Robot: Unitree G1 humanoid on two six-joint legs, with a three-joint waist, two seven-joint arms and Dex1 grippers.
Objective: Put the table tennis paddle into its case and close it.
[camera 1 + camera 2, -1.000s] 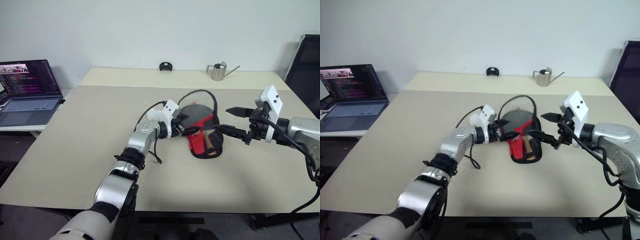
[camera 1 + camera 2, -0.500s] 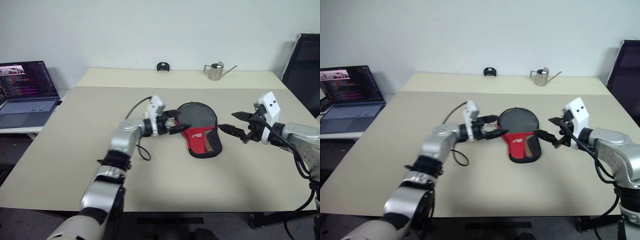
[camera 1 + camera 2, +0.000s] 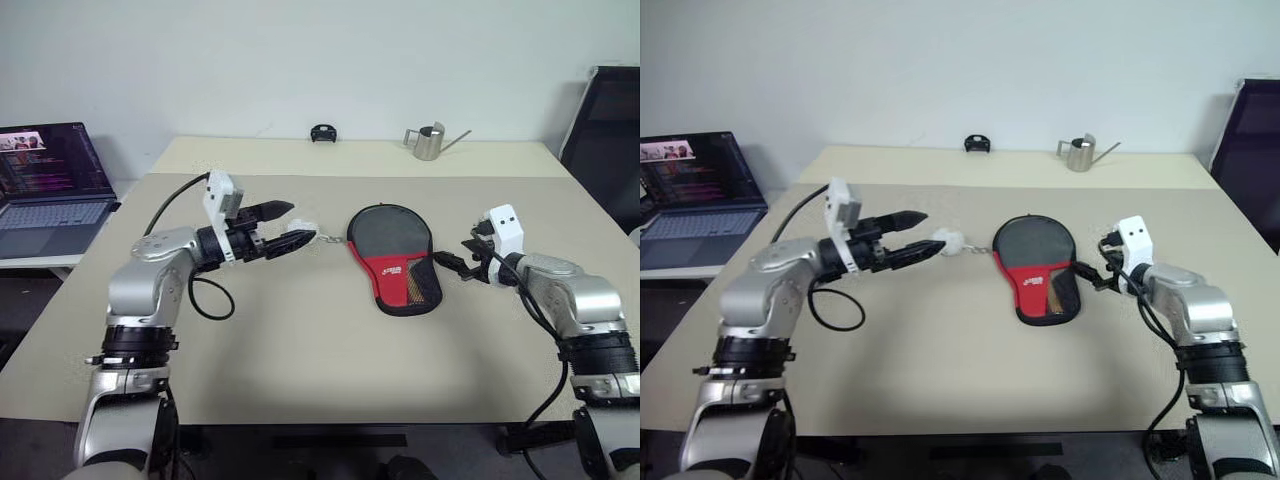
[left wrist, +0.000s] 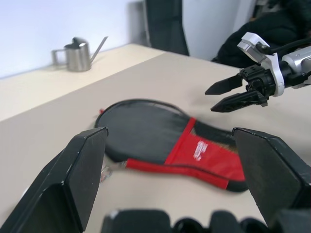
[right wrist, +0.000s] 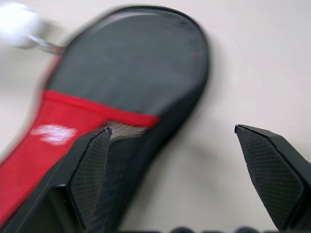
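Both claws, left (image 3: 283,227) and right (image 3: 452,265), flank the case (image 3: 394,258), spread.

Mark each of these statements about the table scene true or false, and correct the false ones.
1. The case lies flat on the table. True.
2. The left pincer is clamped on the case. False: it is open and off to the case's side, near the white ball charm.
3. A metal watering can stands at the table's far edge. True.
4. The right pincer holds the ball charm. False: it is open beside the case's narrow end, holding nothing.
5. An open laptop sits on the table beside the case. False: it is on a separate surface to the left.
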